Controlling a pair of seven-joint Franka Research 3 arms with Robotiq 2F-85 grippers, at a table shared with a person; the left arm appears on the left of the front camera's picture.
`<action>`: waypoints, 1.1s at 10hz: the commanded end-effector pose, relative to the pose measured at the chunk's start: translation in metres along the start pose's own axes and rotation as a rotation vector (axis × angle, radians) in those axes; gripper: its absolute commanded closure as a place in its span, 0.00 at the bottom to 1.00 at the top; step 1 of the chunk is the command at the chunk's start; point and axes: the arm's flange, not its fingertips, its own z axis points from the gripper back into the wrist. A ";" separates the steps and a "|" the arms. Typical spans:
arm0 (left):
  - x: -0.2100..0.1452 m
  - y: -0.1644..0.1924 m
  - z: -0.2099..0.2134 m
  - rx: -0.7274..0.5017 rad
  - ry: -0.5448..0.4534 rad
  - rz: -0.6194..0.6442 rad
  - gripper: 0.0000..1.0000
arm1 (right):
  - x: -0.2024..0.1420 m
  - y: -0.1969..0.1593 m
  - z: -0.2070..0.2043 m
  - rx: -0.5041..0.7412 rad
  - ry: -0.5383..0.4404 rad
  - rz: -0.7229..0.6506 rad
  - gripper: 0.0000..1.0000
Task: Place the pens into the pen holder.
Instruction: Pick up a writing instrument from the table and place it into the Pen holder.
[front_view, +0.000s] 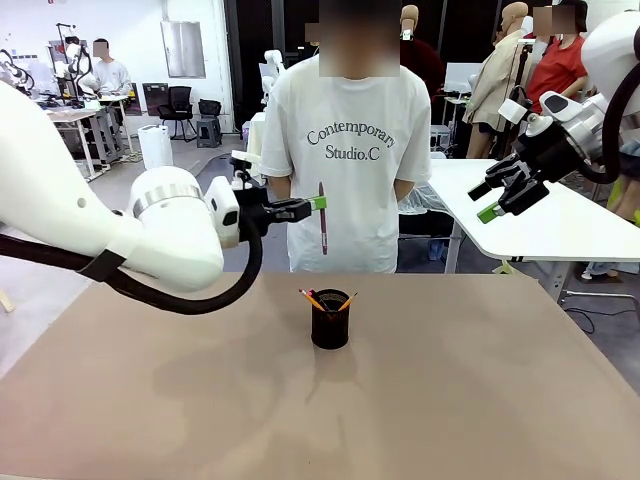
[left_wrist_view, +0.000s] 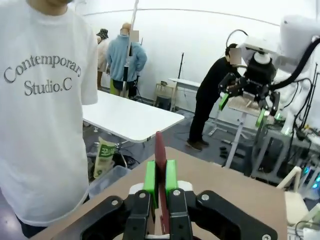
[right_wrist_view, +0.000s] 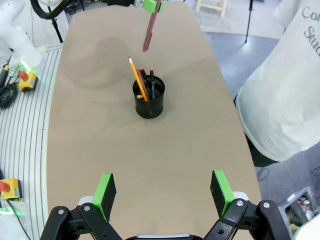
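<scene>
The black mesh pen holder stands mid-table. A yellow pencil and dark pens with red ends lean inside it. My left gripper is shut on a reddish-brown pen. That pen hangs upright in the air, above and a little behind the holder. My right gripper hovers open and empty, high at the right, looking down on the holder.
A person in a white T-shirt stands at the far edge, hands behind the back. A white table stands behind at the right. The brown tabletop lies bare around the holder.
</scene>
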 end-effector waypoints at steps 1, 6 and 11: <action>-0.014 -0.002 -0.008 0.019 -0.006 -0.060 1.00 | 0.002 0.004 0.002 0.003 -0.001 -0.018 0.00; -0.015 -0.001 -0.005 -0.002 0.025 -0.040 1.00 | 0.002 0.004 0.002 0.003 -0.001 -0.018 0.00; -0.064 -0.011 -0.027 -0.083 0.021 -0.179 1.00 | 0.002 0.004 0.002 0.003 -0.001 -0.018 0.00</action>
